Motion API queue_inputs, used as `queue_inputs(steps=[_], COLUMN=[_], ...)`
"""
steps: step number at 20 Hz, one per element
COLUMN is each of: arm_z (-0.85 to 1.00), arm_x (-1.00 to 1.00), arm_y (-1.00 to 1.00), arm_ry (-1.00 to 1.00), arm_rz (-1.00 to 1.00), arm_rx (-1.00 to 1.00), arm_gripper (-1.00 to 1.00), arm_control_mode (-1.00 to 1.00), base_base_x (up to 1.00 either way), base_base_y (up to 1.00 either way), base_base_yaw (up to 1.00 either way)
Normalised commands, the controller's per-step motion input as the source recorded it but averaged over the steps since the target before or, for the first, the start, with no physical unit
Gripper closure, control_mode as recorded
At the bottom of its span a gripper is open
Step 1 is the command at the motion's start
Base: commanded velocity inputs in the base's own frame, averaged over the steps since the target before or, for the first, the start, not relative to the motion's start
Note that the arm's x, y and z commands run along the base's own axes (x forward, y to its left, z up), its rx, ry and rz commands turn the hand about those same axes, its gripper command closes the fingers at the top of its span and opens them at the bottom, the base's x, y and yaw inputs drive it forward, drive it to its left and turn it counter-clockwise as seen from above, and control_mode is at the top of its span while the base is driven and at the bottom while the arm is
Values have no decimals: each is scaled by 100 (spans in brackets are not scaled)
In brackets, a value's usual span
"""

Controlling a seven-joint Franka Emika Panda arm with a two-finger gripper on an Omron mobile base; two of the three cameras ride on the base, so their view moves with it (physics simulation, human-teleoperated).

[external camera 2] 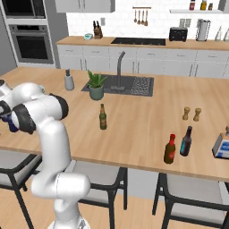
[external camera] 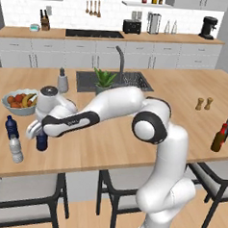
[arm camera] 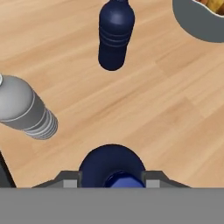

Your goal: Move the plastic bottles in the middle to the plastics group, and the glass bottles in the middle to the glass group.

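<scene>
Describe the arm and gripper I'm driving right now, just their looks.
The arm is glossy white, built of rounded tubular links, with dark grey to black joint rings such as the round one at the elbow. A black band runs along the forearm, carrying small pale lettering too small to read. The gripper has two small dark grey fingers. No cables show.

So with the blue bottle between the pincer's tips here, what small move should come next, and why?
Probably open the pincer and lift straight up. The small dark blue plastic bottle it grips seems to stand on the wooden counter beside the other dark blue plastic bottle and the clear ribbed water bottle, so it looks delivered.
</scene>
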Motion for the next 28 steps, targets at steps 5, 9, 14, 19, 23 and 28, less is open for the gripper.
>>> queue_inputs(steps=[5,9,14,19,23,28], arm_z=[-26,-26,-19,-8,18,52], arm_x=[9,5,12,9,0,0], arm_y=[6,0,0,-1,0,-5], arm_ry=[0,0,0,0,0,-1], arm_rz=[0,0,0,0,0,0], arm_rx=[0,0,0,0,3,6], arm_gripper=[100,-100,-100,-100,-100,-100], arm_control_mode=[-100,-100,-100,-100,-100,-100], base_base_x=[0,0,0,0,0,0], base_base_y=[0,0,0,0,0,0], base_base_yaw=[0,0,0,0,0,0])
